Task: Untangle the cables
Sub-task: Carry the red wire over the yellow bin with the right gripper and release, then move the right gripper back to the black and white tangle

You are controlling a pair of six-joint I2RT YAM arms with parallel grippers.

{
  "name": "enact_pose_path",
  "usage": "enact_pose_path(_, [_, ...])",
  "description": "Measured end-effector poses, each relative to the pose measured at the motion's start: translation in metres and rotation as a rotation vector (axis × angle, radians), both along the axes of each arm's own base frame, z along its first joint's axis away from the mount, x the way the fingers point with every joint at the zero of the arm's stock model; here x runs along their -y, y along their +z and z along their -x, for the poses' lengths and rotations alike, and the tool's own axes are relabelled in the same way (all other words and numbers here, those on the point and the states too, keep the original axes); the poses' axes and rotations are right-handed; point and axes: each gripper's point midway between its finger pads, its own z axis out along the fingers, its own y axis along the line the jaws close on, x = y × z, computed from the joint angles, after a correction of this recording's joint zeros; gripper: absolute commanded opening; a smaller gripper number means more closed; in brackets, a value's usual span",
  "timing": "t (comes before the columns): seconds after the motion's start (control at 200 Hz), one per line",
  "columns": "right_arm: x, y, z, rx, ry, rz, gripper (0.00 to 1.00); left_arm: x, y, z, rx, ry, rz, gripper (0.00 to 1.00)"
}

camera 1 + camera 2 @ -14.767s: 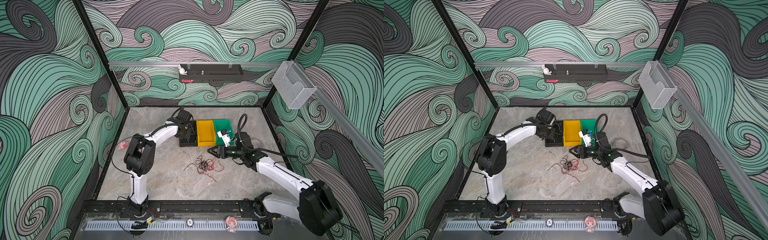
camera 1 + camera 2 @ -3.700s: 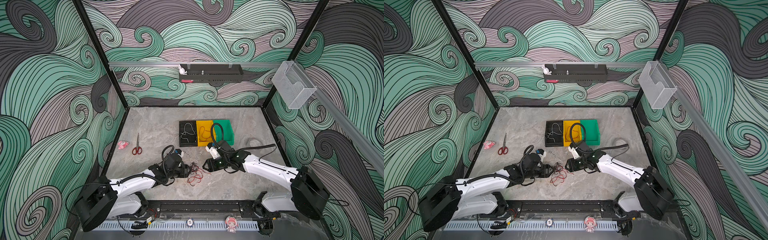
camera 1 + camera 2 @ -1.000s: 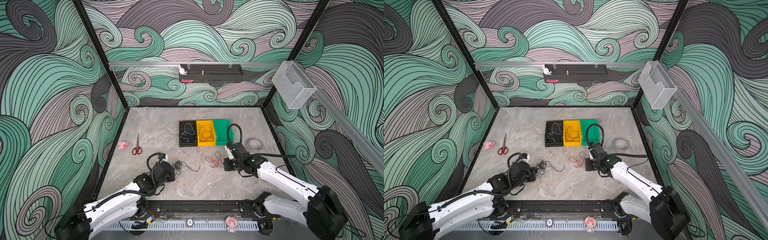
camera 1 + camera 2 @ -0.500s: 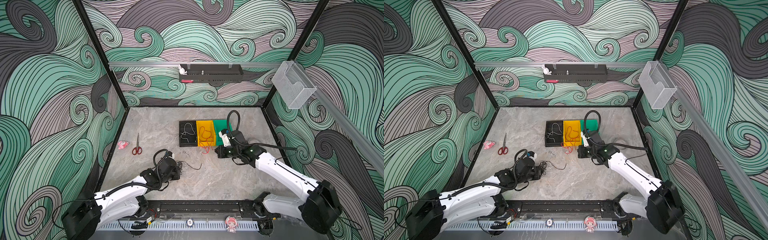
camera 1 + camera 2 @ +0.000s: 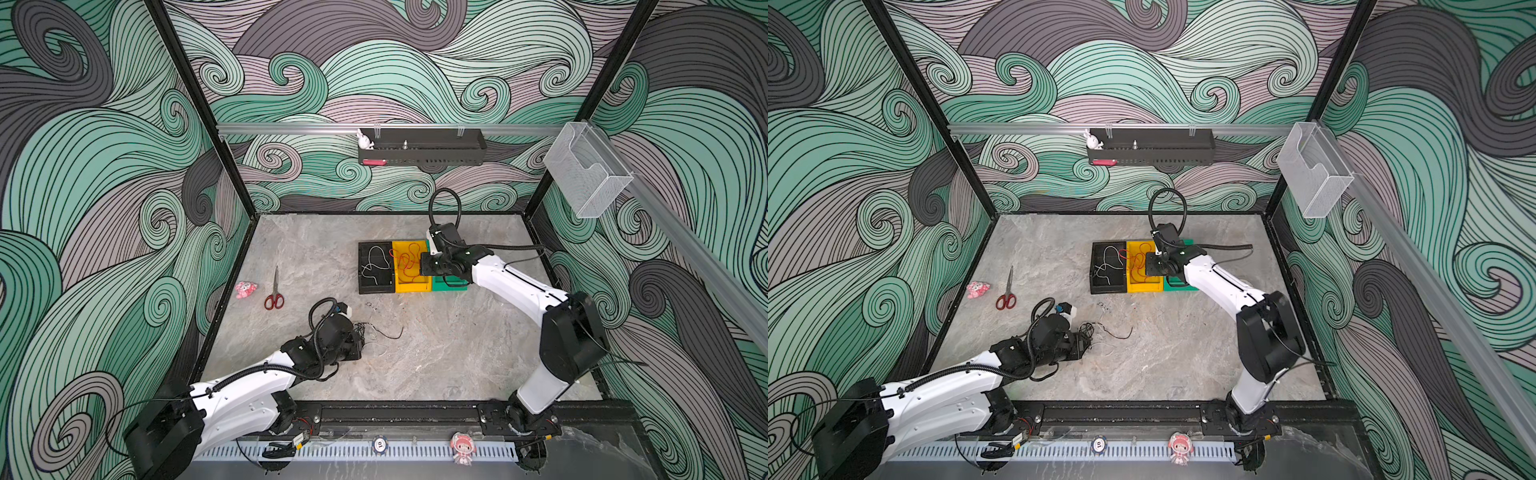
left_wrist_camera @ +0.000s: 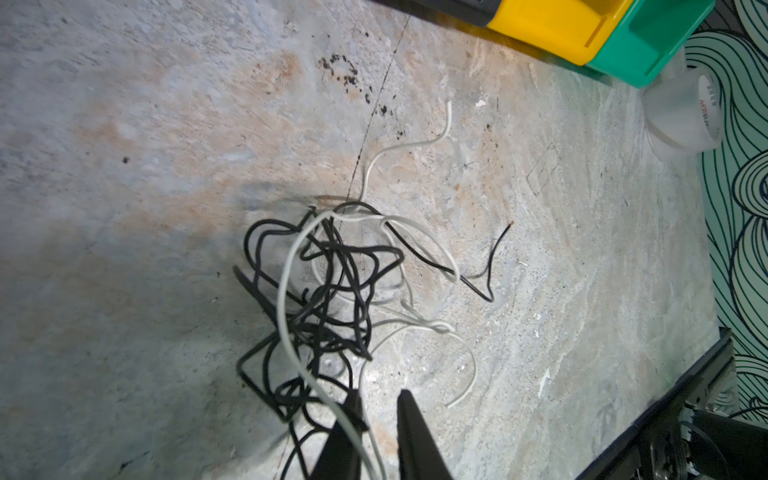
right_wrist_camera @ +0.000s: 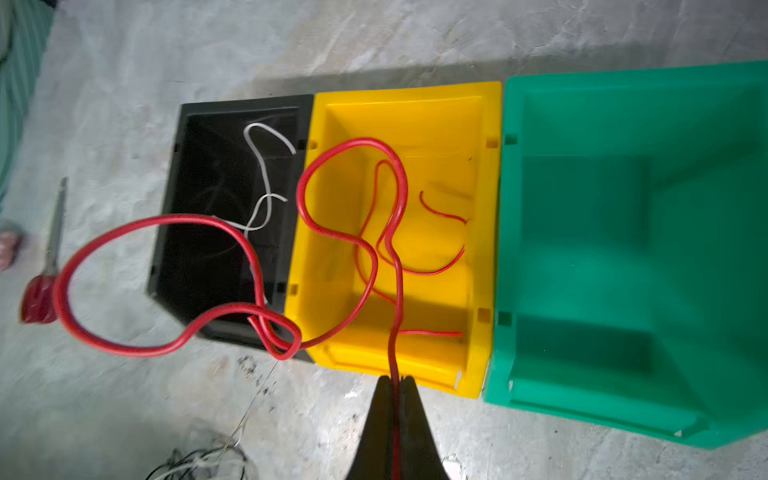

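- Nearest, at about 7 o'clock on the counter (image 5: 436, 374), the left end effector (image 6: 379, 401) has its jaws slightly parted. A white strand drapes over one finger, but nothing looks pinched.
- Just past its tips, toward 3 o'clock in a top view, lies the tangle (image 5: 362, 330) of black and white cables. It is a loose knot, with one black tail and one white tail running free of it.
- These wires look feather-light, thin and springy. They should keep their kinks, slip through smooth pads, and drag the whole knot along if tugged. I judge the best hold is on a free tail, with the knot pinned.
- Farther off, at 12 o'clock, the right end effector (image 7: 397, 384) is clamped on the red cable (image 7: 166, 220). It hangs in stiff loops above the yellow bin (image 7: 484, 232), with one loop reaching toward 9 o'clock over the black bin (image 7: 245, 102).
- A second red cable (image 7: 436, 270) lies inside the yellow bin, and a white cable (image 7: 266, 166) lies in the black one. The green bin (image 7: 623, 249) holds no cable that I can see.
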Motion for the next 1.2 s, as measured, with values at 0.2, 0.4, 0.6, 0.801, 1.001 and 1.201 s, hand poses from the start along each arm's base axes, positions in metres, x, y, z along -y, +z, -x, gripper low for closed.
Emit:
enact_pose_path(0.2, [0.004,-0.021,-0.027,-0.028,-0.022,0.130,0.03,0.001,0.002,-0.001,0.006,-0.003,0.009,0.20])
enact_pose_path(0.4, [0.007,-0.037,-0.044,-0.049,-0.033,0.225,0.04,0.001,0.002,-0.001,0.009,-0.008,0.006,0.20])
enact_pose_path(0.6, [0.016,-0.047,-0.047,-0.072,-0.051,0.294,0.07,0.001,0.003,0.000,0.013,-0.012,0.004,0.20])
enact_pose_path(0.801, [0.013,-0.043,-0.049,-0.078,-0.039,0.292,0.24,0.001,0.007,0.000,0.027,-0.015,0.012,0.21])
enact_pose_path(1.001, [0.006,-0.043,-0.046,-0.094,-0.014,0.262,0.26,0.001,0.008,-0.001,0.030,-0.016,0.010,0.21])
enact_pose_path(1.201, [-0.003,-0.041,-0.042,-0.102,0.022,0.237,0.27,0.000,0.008,0.000,0.030,-0.019,0.008,0.21])
